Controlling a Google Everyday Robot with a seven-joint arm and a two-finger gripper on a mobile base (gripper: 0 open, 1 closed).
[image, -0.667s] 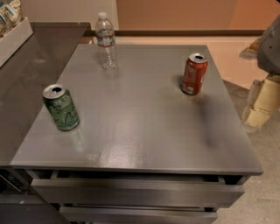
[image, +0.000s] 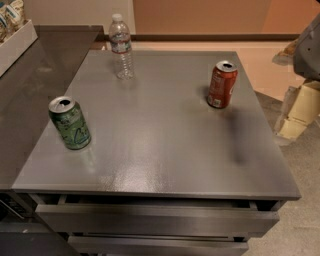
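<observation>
My gripper (image: 296, 114) is cream-coloured and hangs at the right edge of the view, beyond the right side of the grey table (image: 165, 150) and partly cut off. It holds nothing that I can see. Nearest to it is a red soda can (image: 222, 85), upright near the table's far right, about a hand's width to the gripper's left. A green soda can (image: 70, 123) stands upright near the left edge. A clear water bottle (image: 121, 46) stands at the far left corner.
A darker counter (image: 35, 85) adjoins the table on the left, with a white box of snacks (image: 12, 35) at its back. Drawers (image: 155, 217) show below the table's front edge. Tan floor lies to the right, behind the gripper.
</observation>
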